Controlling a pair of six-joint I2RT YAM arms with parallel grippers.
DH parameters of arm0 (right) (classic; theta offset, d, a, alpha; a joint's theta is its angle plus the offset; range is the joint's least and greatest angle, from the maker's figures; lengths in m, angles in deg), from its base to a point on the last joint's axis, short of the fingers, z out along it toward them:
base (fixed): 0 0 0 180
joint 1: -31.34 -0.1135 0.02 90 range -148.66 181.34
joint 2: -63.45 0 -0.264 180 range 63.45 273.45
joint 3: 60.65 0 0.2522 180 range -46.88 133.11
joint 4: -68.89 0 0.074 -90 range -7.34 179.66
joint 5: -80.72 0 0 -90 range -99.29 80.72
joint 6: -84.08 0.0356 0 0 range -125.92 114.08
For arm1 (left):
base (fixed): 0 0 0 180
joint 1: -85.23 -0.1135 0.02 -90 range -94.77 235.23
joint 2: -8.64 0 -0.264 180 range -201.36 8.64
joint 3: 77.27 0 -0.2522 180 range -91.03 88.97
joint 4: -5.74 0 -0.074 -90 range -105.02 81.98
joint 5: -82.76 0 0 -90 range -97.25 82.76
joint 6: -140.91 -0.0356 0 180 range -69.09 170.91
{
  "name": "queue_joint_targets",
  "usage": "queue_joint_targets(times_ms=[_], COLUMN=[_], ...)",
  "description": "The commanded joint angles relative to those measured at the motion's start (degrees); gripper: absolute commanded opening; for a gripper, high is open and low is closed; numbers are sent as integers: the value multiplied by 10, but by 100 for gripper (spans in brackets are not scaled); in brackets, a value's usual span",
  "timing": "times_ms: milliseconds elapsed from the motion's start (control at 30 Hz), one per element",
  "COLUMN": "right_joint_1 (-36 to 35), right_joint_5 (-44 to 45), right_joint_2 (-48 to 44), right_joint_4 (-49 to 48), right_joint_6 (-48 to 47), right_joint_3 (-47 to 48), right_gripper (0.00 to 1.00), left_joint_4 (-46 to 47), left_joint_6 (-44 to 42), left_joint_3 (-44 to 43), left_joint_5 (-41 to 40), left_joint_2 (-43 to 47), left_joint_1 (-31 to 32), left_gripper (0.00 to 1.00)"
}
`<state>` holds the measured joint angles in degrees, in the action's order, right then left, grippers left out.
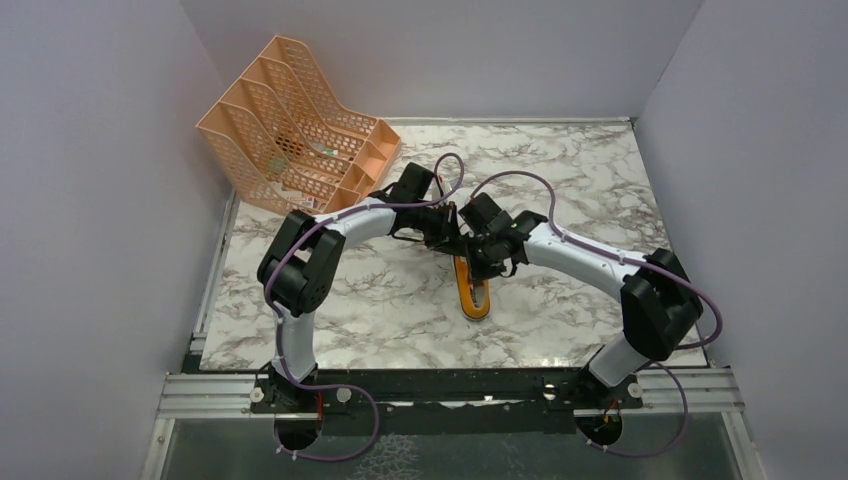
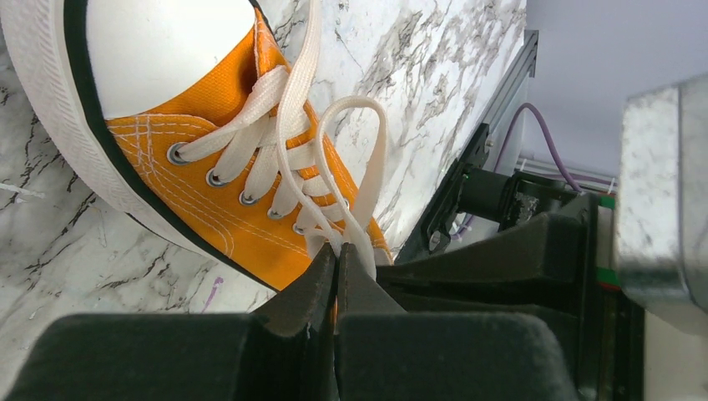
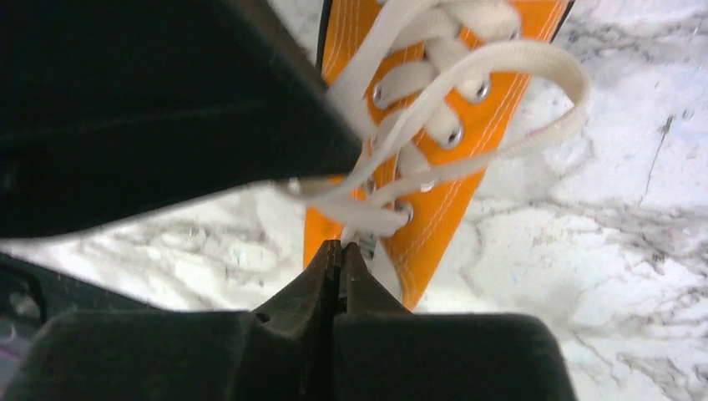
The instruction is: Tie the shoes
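Observation:
The orange sneaker (image 1: 473, 292) lies in the middle of the marble table, its white toe cap (image 2: 159, 50) away from the arm bases. Both grippers meet over its laced top. My left gripper (image 2: 338, 252) is shut, and a white lace loop (image 2: 367, 159) runs into its tips. My right gripper (image 3: 342, 247) is shut on a white lace at the top eyelets (image 3: 401, 213); a second lace loop (image 3: 534, 75) arcs out to the right across the shoe (image 3: 451, 200). The left arm's dark body fills the upper left of the right wrist view. In the top view the laces are hidden under the grippers (image 1: 462, 245).
A peach plastic file rack (image 1: 300, 120) lies tipped at the back left against the wall. Grey walls close in the table on three sides. A metal rail (image 1: 450, 385) runs along the near edge by the arm bases.

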<state>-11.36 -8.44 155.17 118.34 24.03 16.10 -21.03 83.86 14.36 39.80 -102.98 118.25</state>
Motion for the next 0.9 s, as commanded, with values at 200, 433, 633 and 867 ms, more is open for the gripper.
queue_joint_targets(times_ms=[200,433,633,867], right_joint_1=[2,59,67,76], right_joint_5=[-77,-29,47,89], right_joint_2=[-135,-209,-232,-239], right_joint_4=[267,299,308,310], right_joint_6=[-47,-23,3,26], right_joint_3=[34,0,2,-25], right_gripper=[1,1,1,1], left_joint_4=[-10,-17,-33,-101], left_joint_6=[-19,-30,-39,-60], left_joint_3=[10,24,16,19], left_joint_5=[-1,-11,-25,-110], left_joint_2=[30,52,61,106], left_joint_1=[0,0,0,0], left_gripper=[6,15,32,68])
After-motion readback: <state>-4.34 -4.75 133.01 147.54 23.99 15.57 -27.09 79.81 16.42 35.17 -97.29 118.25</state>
